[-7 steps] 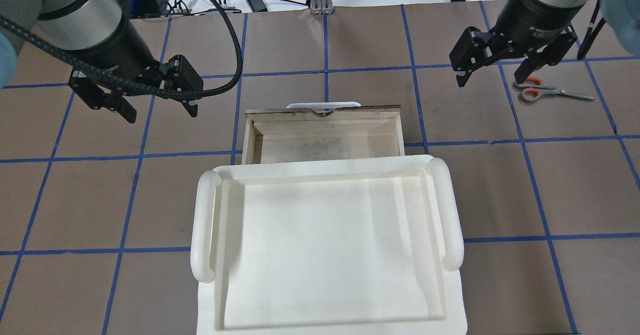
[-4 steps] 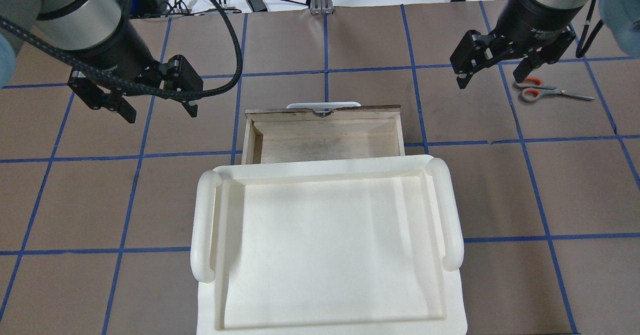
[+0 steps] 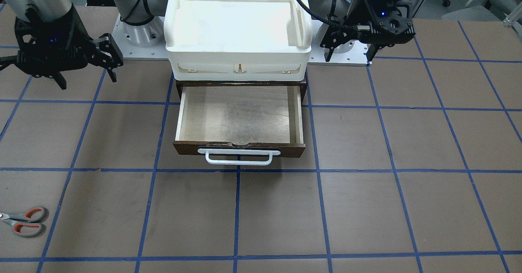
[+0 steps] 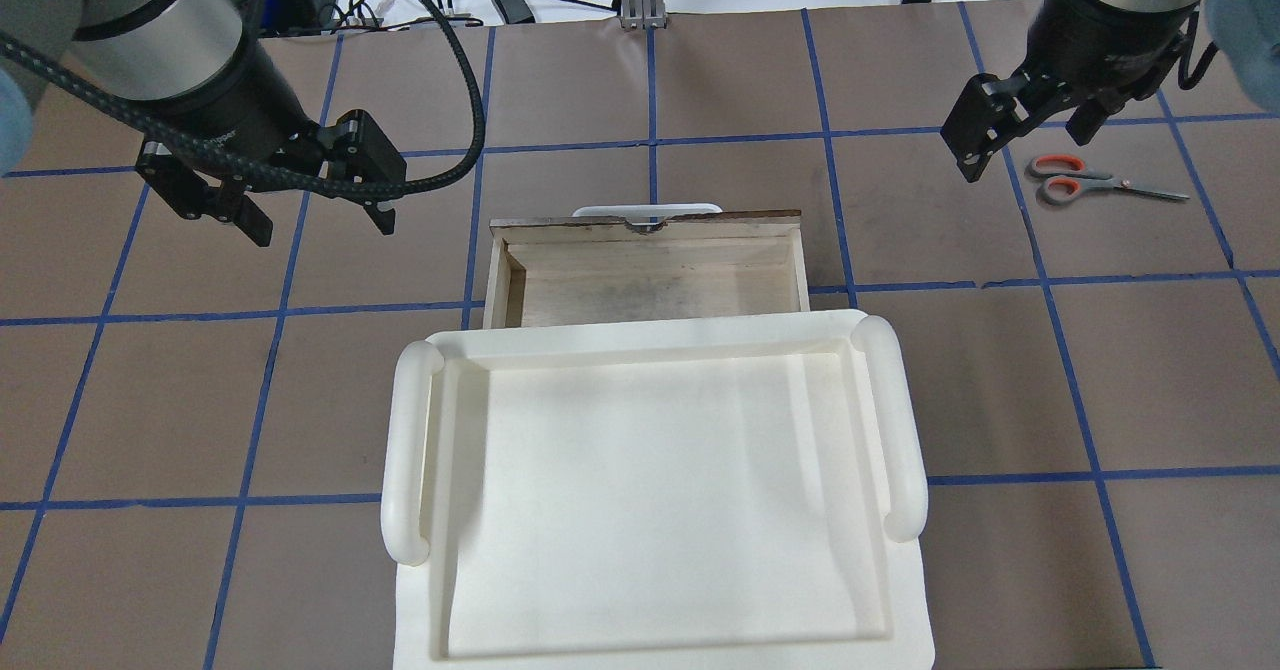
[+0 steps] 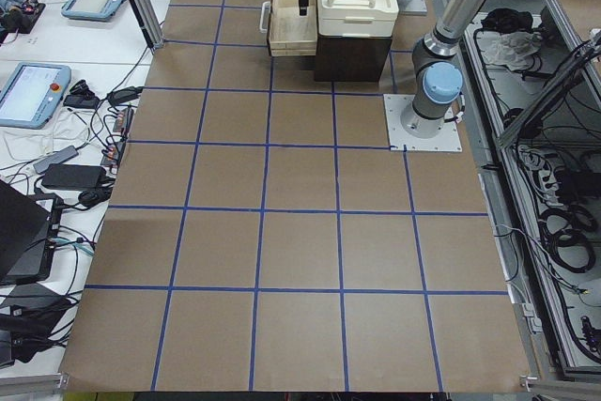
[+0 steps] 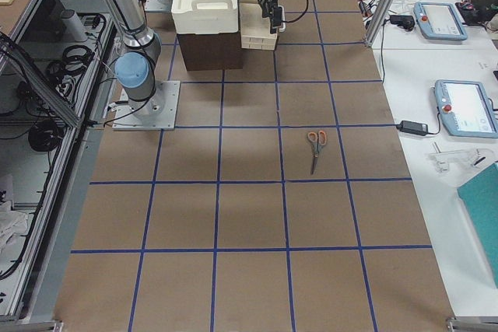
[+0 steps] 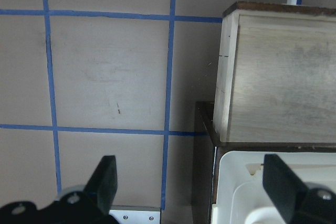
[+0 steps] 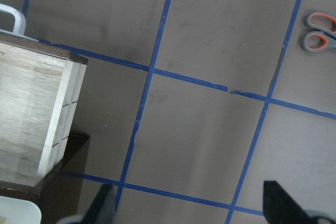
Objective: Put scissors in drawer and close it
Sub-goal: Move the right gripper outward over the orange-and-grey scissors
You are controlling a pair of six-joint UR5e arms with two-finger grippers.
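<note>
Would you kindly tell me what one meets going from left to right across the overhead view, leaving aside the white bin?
left gripper → drawer → right gripper → scissors

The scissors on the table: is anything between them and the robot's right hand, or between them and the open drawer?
Nothing visible does. The small grey-and-orange-handled scissors lie on the brown table beside the open right hand, and only taped tabletop separates them from the pulled-out, empty wooden drawer.
</note>
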